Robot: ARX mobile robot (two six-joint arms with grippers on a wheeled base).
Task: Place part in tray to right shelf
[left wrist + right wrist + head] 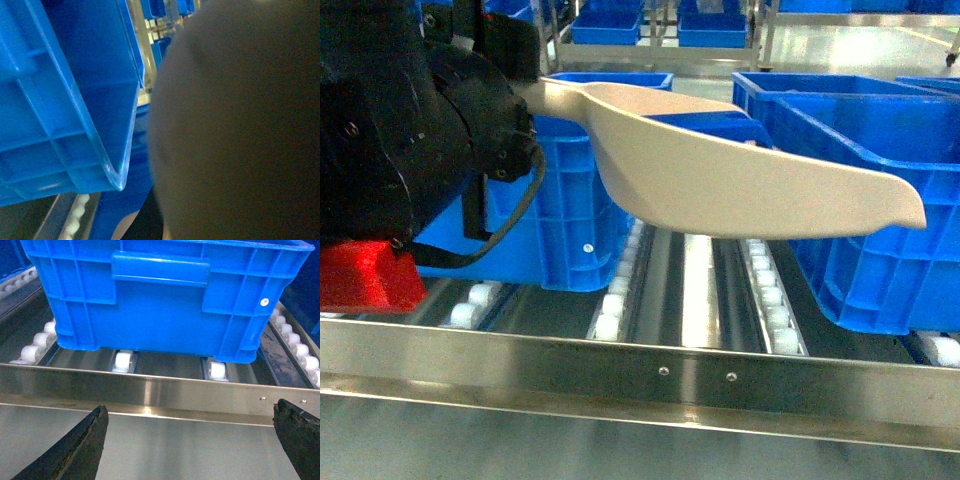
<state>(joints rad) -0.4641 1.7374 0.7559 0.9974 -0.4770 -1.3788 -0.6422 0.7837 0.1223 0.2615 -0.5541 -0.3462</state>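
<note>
The beige tray (740, 185) hangs tilted over the right shelf's rollers (763, 285), between two blue crates. Its handle runs left into my left gripper (525, 85), which is shut on it. In the left wrist view the tray (240, 125) is a close blur that hides the fingers. A blue patch (705, 124) shows over the tray's rim; I cannot tell whether it is the part. My right gripper (189, 410) is open and holds nothing, just in front of the shelf's shiny front rail (150, 390).
A large blue crate (560, 200) stands on the rollers at the left and another (880, 210) at the right. One more crate (165, 295) sits just behind the rail in the right wrist view. More blue crates (650, 25) fill racks further back.
</note>
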